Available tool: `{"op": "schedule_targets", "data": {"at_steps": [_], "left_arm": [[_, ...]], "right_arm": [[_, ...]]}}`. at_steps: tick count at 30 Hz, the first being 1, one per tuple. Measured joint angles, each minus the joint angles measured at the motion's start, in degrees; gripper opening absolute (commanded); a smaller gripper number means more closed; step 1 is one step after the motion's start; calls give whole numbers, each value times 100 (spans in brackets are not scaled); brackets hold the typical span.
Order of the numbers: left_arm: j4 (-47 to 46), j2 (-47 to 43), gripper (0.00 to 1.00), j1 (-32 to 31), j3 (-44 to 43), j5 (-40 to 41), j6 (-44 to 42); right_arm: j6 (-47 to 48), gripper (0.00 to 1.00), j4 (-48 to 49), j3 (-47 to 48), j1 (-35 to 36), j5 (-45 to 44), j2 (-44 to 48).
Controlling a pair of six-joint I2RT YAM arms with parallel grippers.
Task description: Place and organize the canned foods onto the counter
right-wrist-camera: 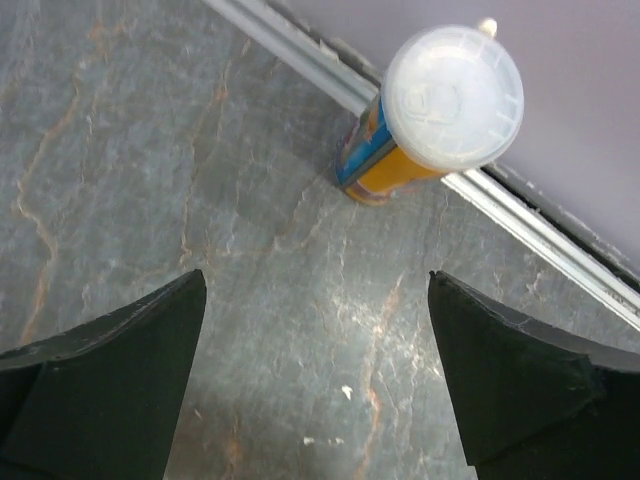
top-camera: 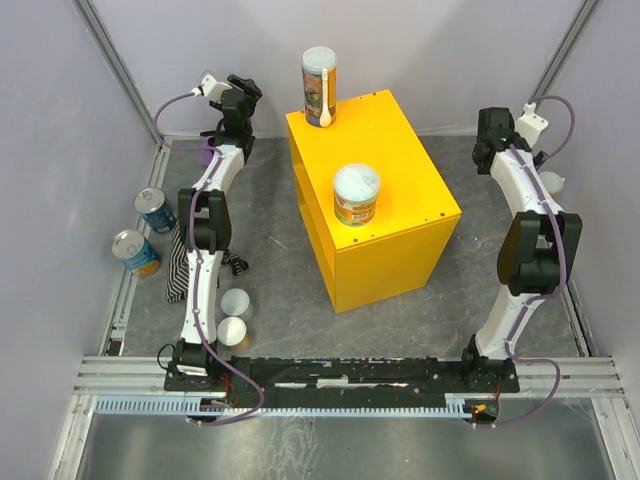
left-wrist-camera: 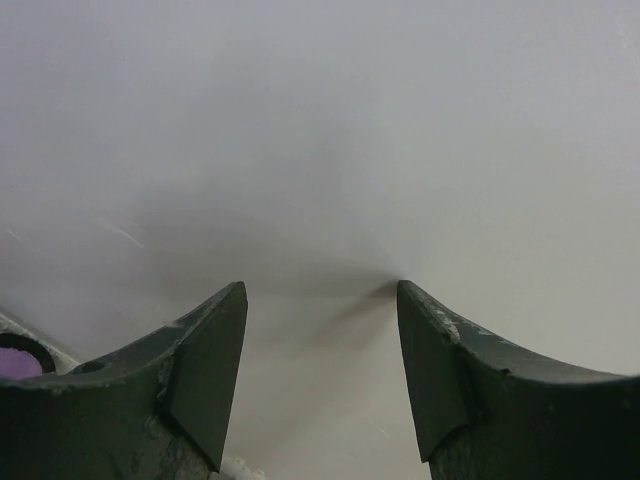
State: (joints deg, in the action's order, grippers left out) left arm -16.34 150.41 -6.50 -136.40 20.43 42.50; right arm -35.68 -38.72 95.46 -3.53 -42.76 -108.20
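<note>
Seven cans: two on the yellow cabinet (top-camera: 400,160), five on the bench (top-camera: 290,290).
On top, tall tube (top-camera: 320,85) and short tub (top-camera: 356,195) stand spaced, likely leaving room for more. Frame left: upper blue tin (top-camera: 155,210), lower blue tin (top-camera: 135,252), upper pale-lidded tub (top-camera: 235,303), lower pale-lidded tub (top-camera: 232,330). Frame right: orange tube (right-wrist-camera: 440,110); right jaws released wide facing it, apparently for pickup. Left jaws parted, empty.

Seven cans (top-camera: 356,193), one counter (top-camera: 410,190)

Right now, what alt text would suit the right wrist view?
A tall can with a pale lid stands upright on the grey floor beside a metal rail. The right arm's dark fingers are spread wide below it, holding nothing.
</note>
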Motion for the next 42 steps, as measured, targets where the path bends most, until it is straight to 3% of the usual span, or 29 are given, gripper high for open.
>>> {"op": "schedule_targets", "data": {"at_steps": [6, 7, 8, 9, 13, 23, 32, 38, 42], "left_arm": [[-234, 0, 68, -28, 330, -50, 15], [-267, 0, 68, -44, 358, -57, 15], [-297, 0, 68, -57, 367, -57, 13], [-339, 0, 68, -76, 367, -57, 13], [-531, 0, 68, -166, 367, -52, -9], [-734, -11, 68, -308, 496, -17, -245], [-785, -13, 68, -295, 748, 2, -245], [-798, -46, 68, -297, 863, 2, -247], [-787, -127, 67, -299, 1012, 2, -282]], "right_arm": [[83, 100, 1231, -184, 404, -702, -61], [219, 88, 1543, -293, 479, -787, -61], [437, 68, 1910, -435, 575, -894, -72], [734, 59, 2288, -557, 675, -1023, -127], [1578, 54, 3226, -586, 896, -1270, -520], [2562, 47, 3307, -472, 787, -1141, -680], [3346, 2, 3659, -1864, 385, -763, 278], [3416, 1, 3735, -1998, -330, -520, 584], [3547, 1, 3810, -1991, -402, -407, 636]]}}
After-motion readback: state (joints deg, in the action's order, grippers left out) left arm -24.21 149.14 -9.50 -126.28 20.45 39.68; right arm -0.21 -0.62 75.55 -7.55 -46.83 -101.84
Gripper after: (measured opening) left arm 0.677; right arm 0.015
